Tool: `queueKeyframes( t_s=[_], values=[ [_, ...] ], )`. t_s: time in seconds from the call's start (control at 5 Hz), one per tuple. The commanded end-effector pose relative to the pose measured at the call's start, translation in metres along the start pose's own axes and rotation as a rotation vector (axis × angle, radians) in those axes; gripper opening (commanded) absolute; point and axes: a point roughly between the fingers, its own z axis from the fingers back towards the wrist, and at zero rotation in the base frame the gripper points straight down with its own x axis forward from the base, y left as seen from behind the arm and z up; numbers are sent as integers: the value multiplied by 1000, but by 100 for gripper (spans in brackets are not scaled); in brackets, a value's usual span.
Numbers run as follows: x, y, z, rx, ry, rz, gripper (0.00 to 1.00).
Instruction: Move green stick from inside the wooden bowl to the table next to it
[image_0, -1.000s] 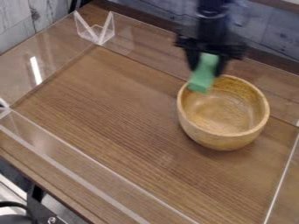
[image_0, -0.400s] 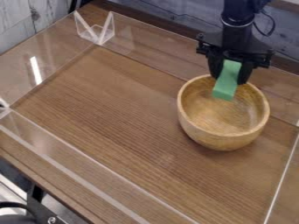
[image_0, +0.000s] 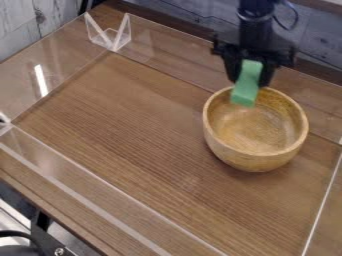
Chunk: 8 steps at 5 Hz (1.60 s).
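The black gripper (image_0: 250, 66) is clamped tight on the green stick (image_0: 247, 85), which hangs nearly upright with its lower end just inside the far rim of the wooden bowl (image_0: 255, 127), over the hollow. Around the bowl the table (image_0: 120, 120) lies bare. Low clear acrylic walls (image_0: 80, 175) edge it, one running just right of the bowl.

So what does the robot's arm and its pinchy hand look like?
The arm is black and comes down from the top of the picture like a thick post. At its end sits the gripper, also black, a wide blocky bar with two short dark fingers pointing down. The picture is too blurry to show any markings, but a black cable curves beside the top of the arm.
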Motion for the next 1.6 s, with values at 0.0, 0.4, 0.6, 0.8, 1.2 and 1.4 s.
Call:
queueKeyframes(
  t_s=[0.0, 0.4, 0.6, 0.8, 1.2, 1.4],
  values=[
    [24, 31, 34, 2, -105, 62, 0],
    [21, 36, 27, 10, -102, 46, 0],
    [11, -3, 21, -10, -92, 0, 0],
    [13, 43, 21, 20, -95, 37, 0],
    [12, -10, 10, 6, -95, 22, 0],
    [17, 31, 11, 34, -103, 60, 0]
  ],
)
